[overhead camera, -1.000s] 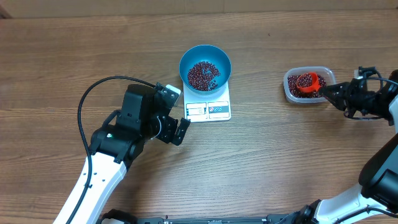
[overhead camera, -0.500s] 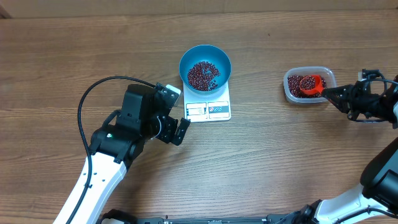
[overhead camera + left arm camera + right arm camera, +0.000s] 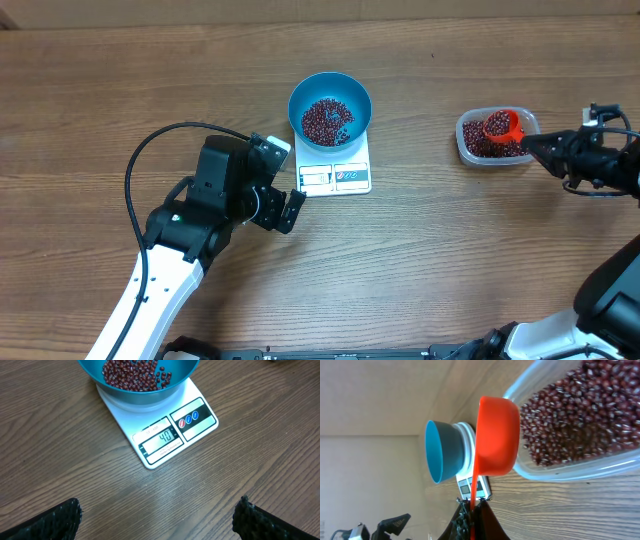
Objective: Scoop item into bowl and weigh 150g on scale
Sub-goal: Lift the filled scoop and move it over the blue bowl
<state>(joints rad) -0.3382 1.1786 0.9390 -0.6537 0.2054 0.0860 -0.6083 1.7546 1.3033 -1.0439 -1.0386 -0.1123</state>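
The beans are small, dark red-brown and glossy. A loose layer of them covers the bottom of the blue bowl. The bowl sits on the white scale and covers its far half. The display on the scale's near edge reads 40 in the left wrist view.

Well to the right of the scale, a clear tub holds a deeper heap of beans, and an orange scoop hangs at its rim. Your right claw is pinched tight on the scoop's thin handle. Your left claw is spread wide and holds nothing, just left of the scale's near corner.

A broad stretch of wooden table lies between the scale and the tub, and the tub is near the table's right edge.

The right wrist view shows only the scoop's underside, so you cannot tell how full it is. The left wrist view cuts off the bowl's far rim and most of both fingers.
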